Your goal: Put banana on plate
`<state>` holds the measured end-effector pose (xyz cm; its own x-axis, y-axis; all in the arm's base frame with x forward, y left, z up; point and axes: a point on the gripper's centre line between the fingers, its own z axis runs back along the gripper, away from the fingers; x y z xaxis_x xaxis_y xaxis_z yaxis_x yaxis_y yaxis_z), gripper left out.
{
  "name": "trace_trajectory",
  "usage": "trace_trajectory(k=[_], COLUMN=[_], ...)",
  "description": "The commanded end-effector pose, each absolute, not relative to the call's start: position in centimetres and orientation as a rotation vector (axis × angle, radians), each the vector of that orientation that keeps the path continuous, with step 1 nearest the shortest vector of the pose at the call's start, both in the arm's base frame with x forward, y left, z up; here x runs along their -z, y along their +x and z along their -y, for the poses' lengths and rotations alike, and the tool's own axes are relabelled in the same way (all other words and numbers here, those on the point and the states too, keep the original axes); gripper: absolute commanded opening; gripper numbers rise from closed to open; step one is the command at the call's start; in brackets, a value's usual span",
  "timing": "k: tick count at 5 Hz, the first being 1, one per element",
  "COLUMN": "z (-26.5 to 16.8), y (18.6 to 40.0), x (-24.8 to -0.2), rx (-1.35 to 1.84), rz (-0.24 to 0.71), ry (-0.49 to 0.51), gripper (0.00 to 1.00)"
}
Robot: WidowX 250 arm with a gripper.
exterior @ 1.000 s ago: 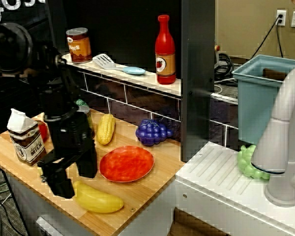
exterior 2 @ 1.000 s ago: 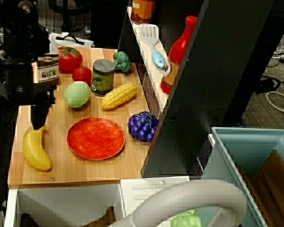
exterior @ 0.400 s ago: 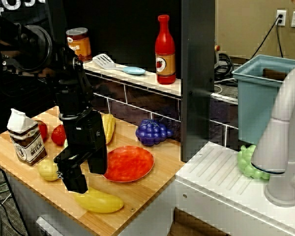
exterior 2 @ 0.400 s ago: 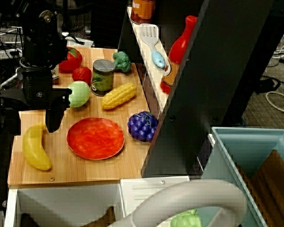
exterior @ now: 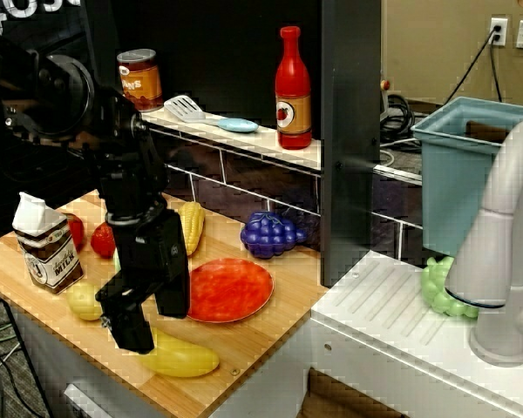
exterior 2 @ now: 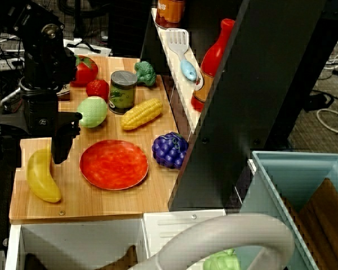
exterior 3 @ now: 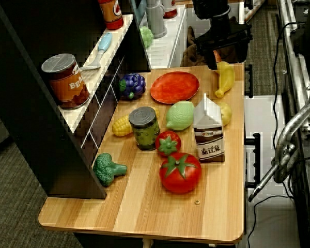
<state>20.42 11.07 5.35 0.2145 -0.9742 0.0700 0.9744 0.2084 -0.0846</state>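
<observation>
Gripper (exterior 2: 60, 154) hangs right over the banana's (exterior 2: 42, 177) upper end, jaws parted and holding nothing, one finger (exterior: 131, 326) just above the fruit. The banana lies flat near the board's (exterior 2: 152, 197) front corner, at nine o'clock of the plate (exterior 2: 114, 164) in the overhead view, close beside it but not touching. It looks like hollow glossy plastic: light and stiff, likely slippery on those rounded flanks. Best bet is to pinch across the fat middle, where the sides run nearly parallel, rather than the tapered tips, which could squirt out. Milk carton (exterior: 45, 246) and lemon (exterior: 84, 300) sit close by, so watch that side.
</observation>
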Motion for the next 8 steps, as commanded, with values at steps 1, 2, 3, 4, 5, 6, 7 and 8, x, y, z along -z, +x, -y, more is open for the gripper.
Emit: trace_trajectory(k=[1, 2, 3, 4, 5, 6, 7, 8], z=[-11.5, -11.6, -11.8, -12.4, -13.0, -13.5, -13.9, -14.3], y=[19.3, 18.6, 18.5, 18.5, 18.4, 18.3, 18.7, 19.5], x=[-5.0, -4.1, -3.5, -3.1, -2.5, -2.0, -2.4, -3.9], rx=[1.358, 1.359, 1.352, 1.341, 1.325, 1.288, 1.288, 1.262], rz=[0.034, 0.021, 0.015, 0.003, -0.011, 0.012, 0.014, 0.014], ry=[-0.061, -0.048, -0.047, -0.056, -0.059, -0.066, -0.049, -0.085], gripper=[1.00, 1.00, 1.00, 1.00, 1.00, 0.21, 0.00, 0.00])
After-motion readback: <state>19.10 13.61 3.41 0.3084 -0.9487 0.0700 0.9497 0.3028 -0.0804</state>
